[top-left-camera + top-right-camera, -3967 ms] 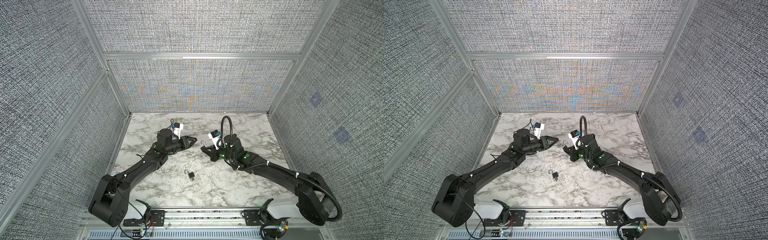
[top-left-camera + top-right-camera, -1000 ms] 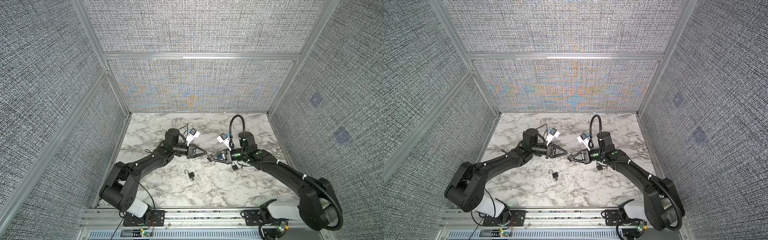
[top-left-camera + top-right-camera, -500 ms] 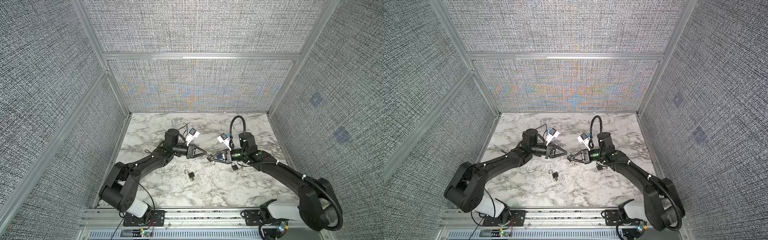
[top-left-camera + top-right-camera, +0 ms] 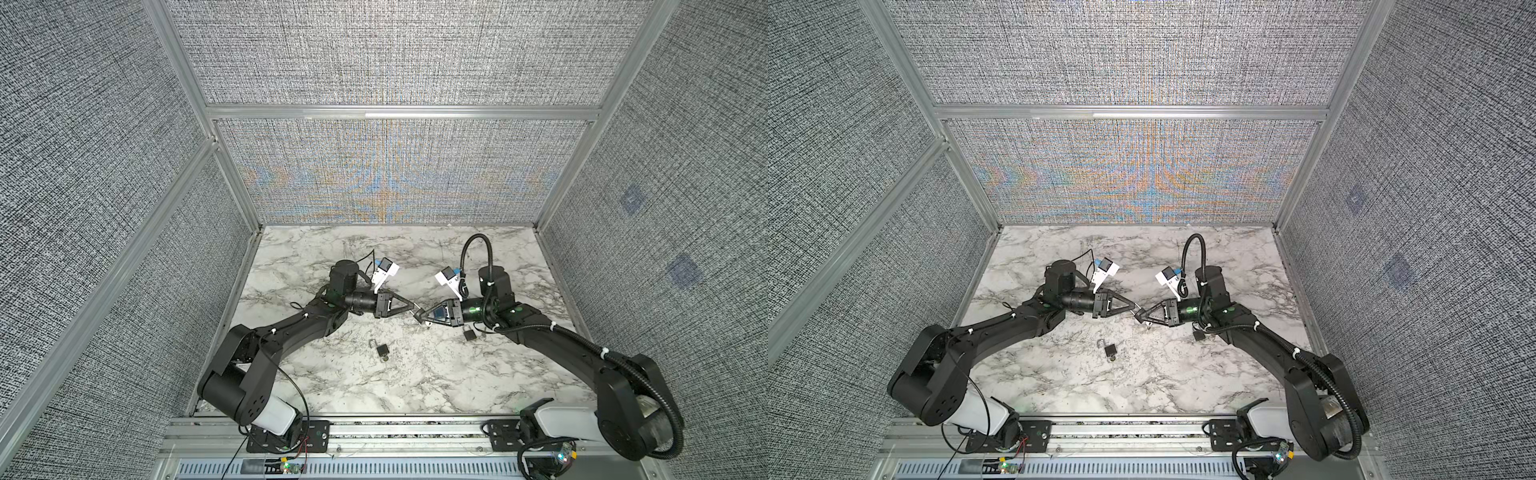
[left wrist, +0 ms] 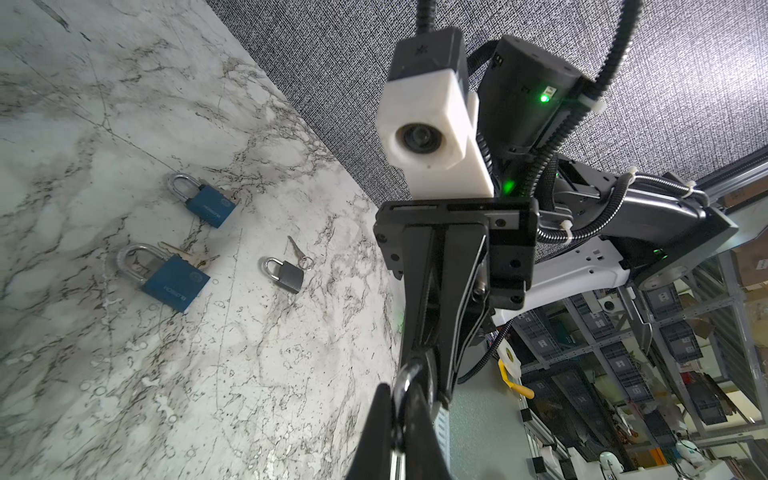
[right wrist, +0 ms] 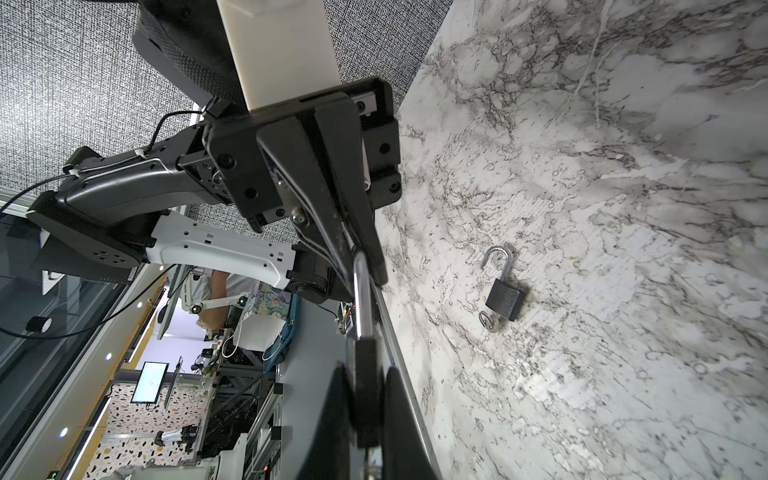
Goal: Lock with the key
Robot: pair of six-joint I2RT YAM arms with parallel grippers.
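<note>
A small black padlock (image 6: 365, 374) is held in the air between both grippers over the middle of the marble table. My right gripper (image 6: 365, 399) is shut on its black body (image 4: 419, 314). Its silver shackle (image 6: 362, 286) runs straight to my left gripper (image 5: 401, 399), which is shut on the shackle's loop (image 5: 409, 374). In both top views the two fingertips meet tip to tip (image 4: 1139, 314). A small metal piece hangs under the held lock (image 4: 427, 326); I cannot tell whether it is the key.
An open black padlock with a key ring (image 4: 381, 348) (image 6: 503, 297) lies on the table nearer the front. A closed black padlock with a key (image 5: 284, 272) (image 4: 469, 332) lies by the right arm. Two blue padlocks (image 5: 208, 203) (image 5: 170, 278) lie beyond it.
Four seconds ago the grippers were apart and farther back; both have swung in and now meet at the centre. Over the last second nothing has visibly moved.
</note>
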